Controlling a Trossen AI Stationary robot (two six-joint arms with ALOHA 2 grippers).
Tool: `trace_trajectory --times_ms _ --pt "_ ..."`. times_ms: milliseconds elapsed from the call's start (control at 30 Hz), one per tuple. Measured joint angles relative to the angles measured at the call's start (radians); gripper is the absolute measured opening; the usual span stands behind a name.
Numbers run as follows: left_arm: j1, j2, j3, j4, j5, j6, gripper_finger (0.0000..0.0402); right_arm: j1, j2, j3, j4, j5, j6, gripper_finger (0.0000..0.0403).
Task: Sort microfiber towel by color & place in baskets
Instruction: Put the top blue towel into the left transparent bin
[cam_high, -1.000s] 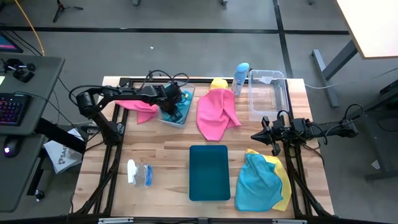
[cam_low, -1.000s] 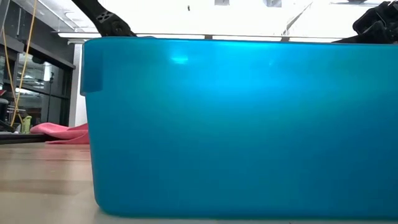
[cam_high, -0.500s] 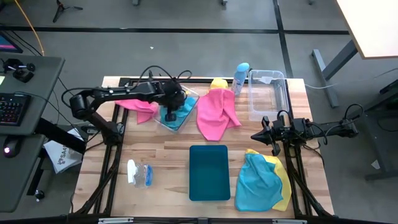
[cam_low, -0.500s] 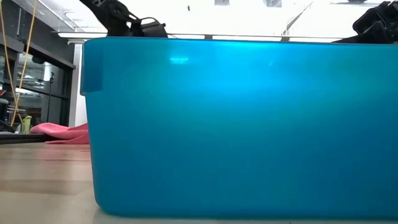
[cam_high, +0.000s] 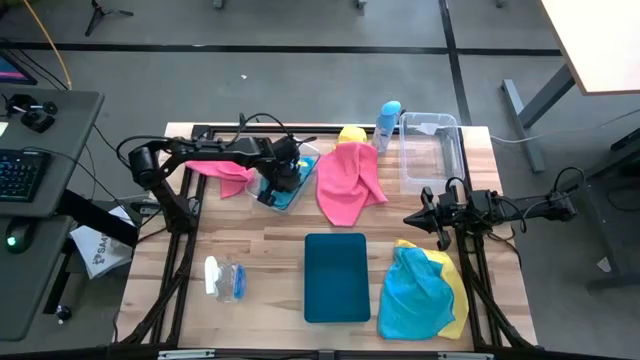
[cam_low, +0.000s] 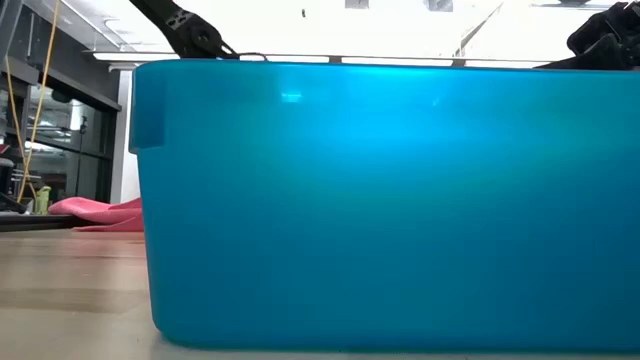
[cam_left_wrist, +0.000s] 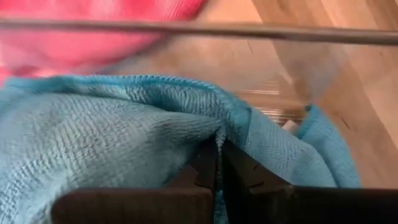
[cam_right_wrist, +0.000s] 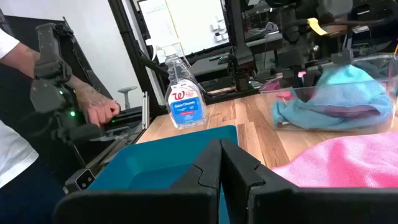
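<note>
A clear bin (cam_high: 290, 172) at the far left of the table holds a blue towel (cam_left_wrist: 112, 137). My left gripper (cam_left_wrist: 217, 171) reaches down into this bin and is shut on that towel. One pink towel (cam_high: 228, 176) lies left of the bin, and a larger pink one (cam_high: 345, 185) lies to its right, with a yellow towel (cam_high: 352, 134) at its far end. Another blue towel (cam_high: 412, 290) rests on a yellow one (cam_high: 458, 298) at the near right. A second clear bin (cam_high: 432, 152) and the teal tray (cam_high: 337, 277) hold no towel. My right gripper (cam_right_wrist: 221, 163) hovers shut at the right, touching nothing. My left gripper pinches a raised fold of the blue towel (cam_left_wrist: 219, 138) between its two fingers, coming steeply from above into the clear bin. The rest of the towel lies bunched in the bin around the fingers. How many layers are in the pinch, I cannot tell.
A spray bottle with a light-blue cap (cam_high: 386, 124) stands at the far edge between the pink towel and the right bin. A clear spray bottle (cam_high: 226, 279) stands at the near left. In the right wrist view a person's hand (cam_right_wrist: 99, 112) shows beyond the table.
My left gripper has rolled about its own pointing line over the left bin while staying shut, and has shifted slightly. The left bin now sits more askew on the table than before. My right arm has kept still.
</note>
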Motion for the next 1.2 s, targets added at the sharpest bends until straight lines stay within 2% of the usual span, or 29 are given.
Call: trace_trajectory --times_ms 100,233,400,467,667,833,933,1000,1200 --pt "0.015 0.036 -0.002 -0.007 0.001 -0.098 0.0 0.0 0.0 0.0 0.0 0.0 0.0 0.0" --pt "0.046 0.055 -0.006 0.006 -0.045 -0.324 0.0 0.0 0.0 0.0 0.0 0.0 0.0 0.0" --pt "0.07 0.042 -0.008 0.015 -0.053 -0.555 0.0 0.0 0.0 0.0 0.0 0.001 0.0 0.0" --pt "0.07 0.039 -0.008 0.018 -0.053 -0.603 0.0 0.0 0.0 0.0 0.0 0.0 0.0 0.0" --pt "0.061 0.022 -0.007 0.02 -0.076 -0.515 0.0 0.0 0.0 0.0 0.0 0.0 0.0 0.0" --pt "0.05 0.0 -0.007 0.001 -0.094 -0.2 0.0 0.0 0.0 0.0 0.0 0.0 0.0 0.0" --pt "0.051 -0.004 -0.007 0.001 -0.099 -0.092 0.0 0.0 0.0 0.0 0.0 0.0 0.0 0.0" --pt "0.051 -0.005 -0.006 -0.002 -0.107 -0.099 0.0 0.0 0.0 0.0 0.0 0.0 0.0 0.0" --pt "0.034 -0.021 0.001 -0.068 -0.193 -0.267 0.0 0.0 0.0 0.0 0.0 0.0 0.0 0.0"
